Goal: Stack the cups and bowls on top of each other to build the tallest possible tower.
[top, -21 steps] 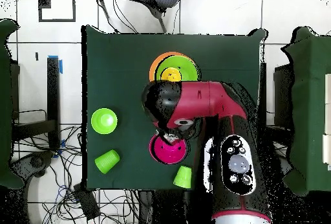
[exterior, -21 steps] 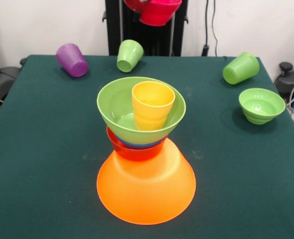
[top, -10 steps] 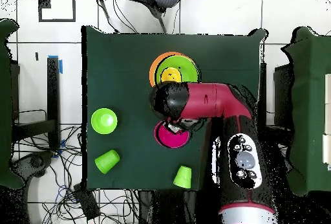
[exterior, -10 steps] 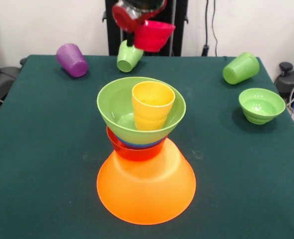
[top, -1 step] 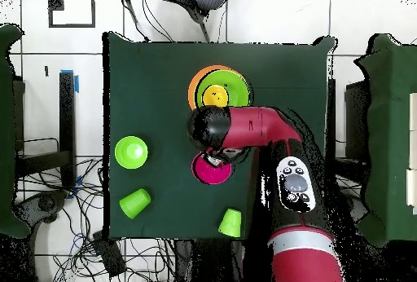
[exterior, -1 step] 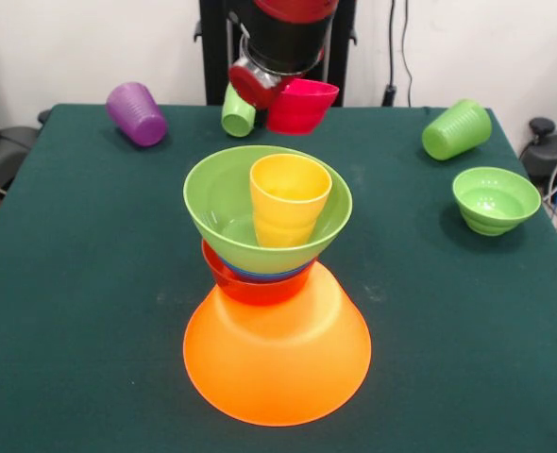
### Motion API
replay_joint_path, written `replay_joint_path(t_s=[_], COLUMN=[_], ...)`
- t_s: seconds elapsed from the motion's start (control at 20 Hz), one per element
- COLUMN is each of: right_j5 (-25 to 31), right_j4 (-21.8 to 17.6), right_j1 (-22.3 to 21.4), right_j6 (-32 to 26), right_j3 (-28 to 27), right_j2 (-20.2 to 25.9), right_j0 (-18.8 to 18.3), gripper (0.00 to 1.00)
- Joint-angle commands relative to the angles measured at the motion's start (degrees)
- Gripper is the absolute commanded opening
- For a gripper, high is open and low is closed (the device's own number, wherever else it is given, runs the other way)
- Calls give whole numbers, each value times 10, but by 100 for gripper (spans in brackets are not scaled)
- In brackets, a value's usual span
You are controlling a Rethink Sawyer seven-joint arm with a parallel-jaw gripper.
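Note:
The tower stands mid-table: a huge orange bowl (exterior, -1 step: 277, 359) upside down as base, a red-orange bowl (exterior, -1 step: 250, 286), a sliver of blue bowl (exterior, -1 step: 260, 275), a large light green bowl (exterior, -1 step: 224, 203) and a yellow cup (exterior, -1 step: 288, 198) upright inside it. From above, the tower (top, -1 step: 232, 83) shows the yellow cup (top, -1 step: 215, 95) at its centre. My gripper (exterior, -1 step: 278, 99) hangs behind and above the tower, shut on the rim of a pink bowl (exterior, -1 step: 302, 106), which is tilted in the air. In the overhead view the gripper (top, -1 step: 216, 158) and pink bowl (top, -1 step: 210, 171) sit just beside the tower.
A purple cup (exterior, -1 step: 137, 113) lies at the far left. One light green cup (exterior, -1 step: 236, 111) lies behind the gripper, another (exterior, -1 step: 456, 129) at the far right. A small green bowl (exterior, -1 step: 495, 198) stands upright at the right. The arm (top, -1 step: 261, 128) reaches over the table.
The gripper has come down from the top edge with the pink bowl and moved closer to the tower. Nothing on the table has shifted.

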Motion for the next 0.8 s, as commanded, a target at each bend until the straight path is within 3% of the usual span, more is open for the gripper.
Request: replay_joint_path(t_s=[0.05,0.55,0.8], right_j5=[-14,1,5], right_j4=[7,11,16], right_j1=[15,-9,-1], right_j6=[74,60,68], right_j3=[-16,-12,-33], right_j2=[39,39,43], right_j0=[15,12,17], gripper=[0,0,0])
